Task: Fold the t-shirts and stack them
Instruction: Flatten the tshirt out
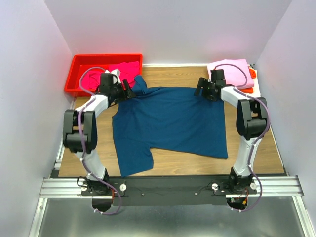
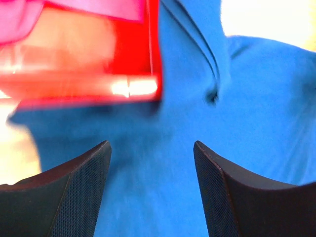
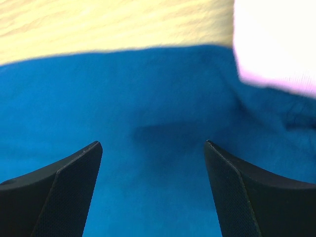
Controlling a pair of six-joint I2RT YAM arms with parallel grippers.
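Observation:
A dark navy t-shirt (image 1: 170, 123) lies spread flat on the wooden table, one sleeve reaching toward the near left. My left gripper (image 1: 129, 91) hovers open over its far left corner beside the bin; the left wrist view shows blue cloth (image 2: 163, 163) under the parted fingers. My right gripper (image 1: 201, 88) is open above the shirt's far right corner, with blue fabric (image 3: 153, 138) beneath it and nothing held. A magenta t-shirt (image 1: 124, 70) lies in the red bin. A folded light pink t-shirt (image 1: 232, 71) tops a stack at the far right, with orange (image 1: 253, 74) showing under it.
The red plastic bin (image 1: 81, 69) stands at the far left corner, its wall close to my left gripper (image 2: 89, 84). White walls enclose the table on three sides. Bare wood (image 1: 197, 163) shows along the near edge in front of the shirt.

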